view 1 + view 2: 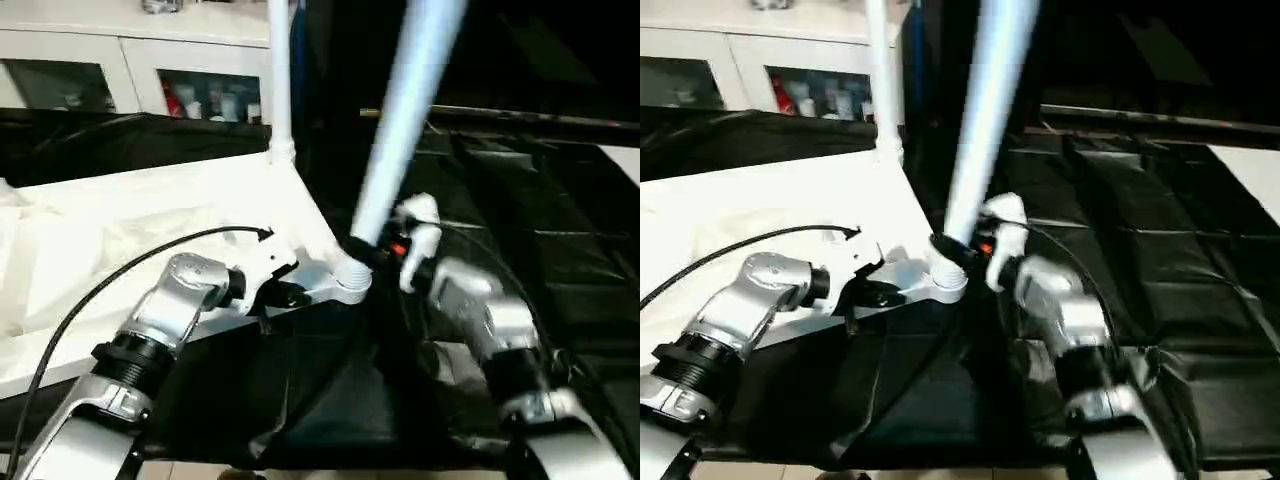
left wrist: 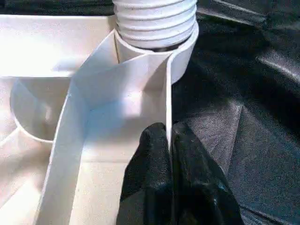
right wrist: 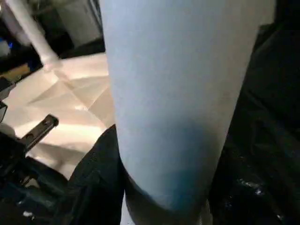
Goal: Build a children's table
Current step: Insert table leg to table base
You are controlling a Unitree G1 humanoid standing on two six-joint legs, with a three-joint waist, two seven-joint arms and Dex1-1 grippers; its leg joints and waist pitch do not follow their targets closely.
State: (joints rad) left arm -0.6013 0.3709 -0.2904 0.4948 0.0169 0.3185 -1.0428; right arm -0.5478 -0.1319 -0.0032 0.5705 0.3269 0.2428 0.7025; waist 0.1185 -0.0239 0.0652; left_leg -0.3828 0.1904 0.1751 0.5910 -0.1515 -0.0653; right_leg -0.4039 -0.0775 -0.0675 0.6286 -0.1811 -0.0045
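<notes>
The white tabletop (image 1: 150,215) lies underside up on a black-covered surface. One white leg (image 1: 281,80) stands upright in the far corner socket. A second leg (image 1: 405,110) leans in the near corner socket (image 1: 352,278), and its ribbed end (image 2: 154,18) sits in that socket. My left gripper (image 2: 168,129) is shut on the tabletop's thin rim wall (image 2: 168,93) just beside that socket. My right gripper (image 1: 382,250) is closed around the base of the leaning leg (image 3: 173,93), with a black finger (image 3: 101,183) against its side.
A white cabinet with glass doors (image 1: 150,85) stands along the back. Black sheeting (image 1: 540,200) covers the surface to the right and front. A black cable (image 1: 130,262) arcs over my left forearm. A strip of floor shows at the near edge.
</notes>
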